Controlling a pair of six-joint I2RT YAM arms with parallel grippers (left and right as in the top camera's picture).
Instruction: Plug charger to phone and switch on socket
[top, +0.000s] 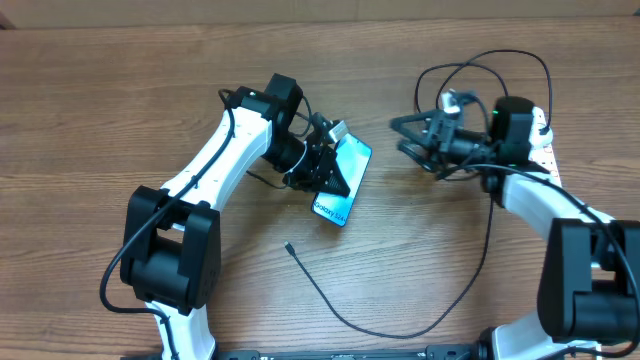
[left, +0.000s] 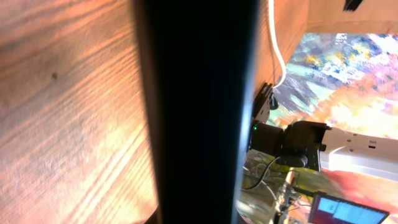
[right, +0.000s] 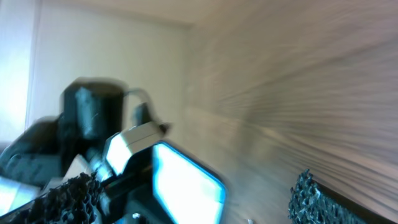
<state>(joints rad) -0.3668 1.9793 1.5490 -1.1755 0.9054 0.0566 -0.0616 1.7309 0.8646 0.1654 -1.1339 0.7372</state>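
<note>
- The phone (top: 352, 160) sat clamped between the fingers of the left tool (top: 328, 172), which were shut on one long edge and seemed to lift it well off the table (top: 100, 100).
- Its long axis ran slantwise across that tool's fingers. The end with the dark text pointed back toward the robot, the other end out toward the right tool (top: 408, 140), and the lit screen faced up.
- We could not make out the port. We judged it to be at the end with the text.
- The charger (top: 330, 305) lay loose on the table, its connector tip (top: 288, 245) behind and below the left tool, apart from the phone and untouched.
- The right tool stood with its fingers (right: 311, 193) wide apart and empty, just across from the phone's far end.
- To do this step well, we thought the left tool should hold the phone firm and level. The right tool should take the tip close behind its end and line it up with the long axis before pushing.
- The socket (top: 546, 150) lay behind the right tool, partly hidden by that arm.
</note>
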